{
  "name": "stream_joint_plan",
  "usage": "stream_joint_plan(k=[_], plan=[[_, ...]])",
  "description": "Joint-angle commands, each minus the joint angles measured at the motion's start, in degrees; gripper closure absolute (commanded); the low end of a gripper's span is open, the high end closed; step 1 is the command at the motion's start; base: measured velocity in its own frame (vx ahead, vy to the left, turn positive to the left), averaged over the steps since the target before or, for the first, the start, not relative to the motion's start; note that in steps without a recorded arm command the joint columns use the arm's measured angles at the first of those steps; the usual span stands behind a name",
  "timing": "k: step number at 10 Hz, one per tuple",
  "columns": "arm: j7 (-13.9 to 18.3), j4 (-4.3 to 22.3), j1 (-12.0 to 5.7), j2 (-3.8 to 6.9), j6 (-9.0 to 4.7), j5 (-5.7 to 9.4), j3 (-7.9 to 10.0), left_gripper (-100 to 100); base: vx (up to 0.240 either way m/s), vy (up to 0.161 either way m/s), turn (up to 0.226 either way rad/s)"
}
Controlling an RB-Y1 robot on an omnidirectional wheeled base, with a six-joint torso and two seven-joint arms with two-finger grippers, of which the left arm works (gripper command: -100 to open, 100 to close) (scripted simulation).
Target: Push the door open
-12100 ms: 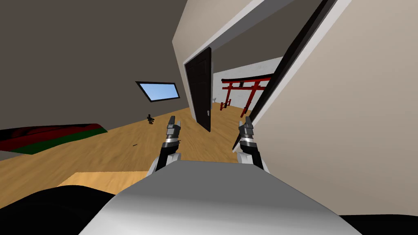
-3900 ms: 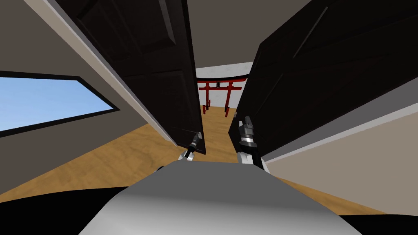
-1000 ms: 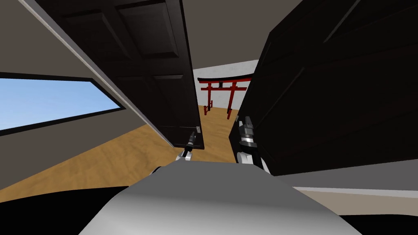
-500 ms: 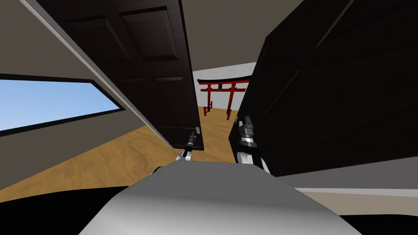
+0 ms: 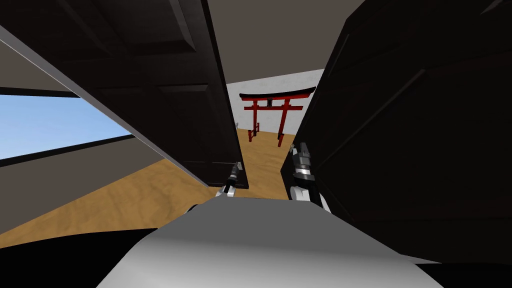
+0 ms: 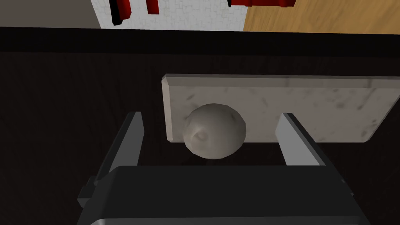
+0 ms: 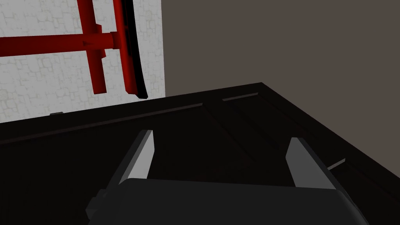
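Observation:
Two dark panelled door leaves stand ajar in the head view, the left leaf (image 5: pixel 165 100) and the right leaf (image 5: pixel 410 125), with a gap between them. My left gripper (image 5: pixel 235 170) is at the left leaf's free edge. In the left wrist view it (image 6: pixel 211 115) is open, with a round grey knob (image 6: pixel 213 131) on a pale plate (image 6: pixel 312 105) sitting between its fingers and a gap on each side. My right gripper (image 5: pixel 301 152) is held close to the right leaf's edge. In the right wrist view it (image 7: pixel 220 136) is open and holds nothing, facing the dark door panel (image 7: pixel 203 129).
Through the gap a wooden floor (image 5: pixel 262 150) runs to a red torii gate (image 5: pixel 272 107) against a white wall. A window (image 5: pixel 45 125) is set in the grey wall at my left, with wooden floor (image 5: pixel 125 200) below it.
I have moved forward between the leaves. Both loom larger and the gap between them looks wider. The arms keep the same pose.

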Motion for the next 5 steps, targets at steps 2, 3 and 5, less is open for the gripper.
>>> stream_joint_plan(k=[2,3,5], plan=[[0.0,0.0,0.0,0.0,0.0,0.0,0.0,100,0.027,-0.004,0.001],[0.0,0.0,0.0,0.0,0.0,0.0,0.0,100,-0.026,0.003,-0.01],[0.0,0.0,0.0,0.0,0.0,0.0,0.0,100,-0.014,0.002,-0.001]])
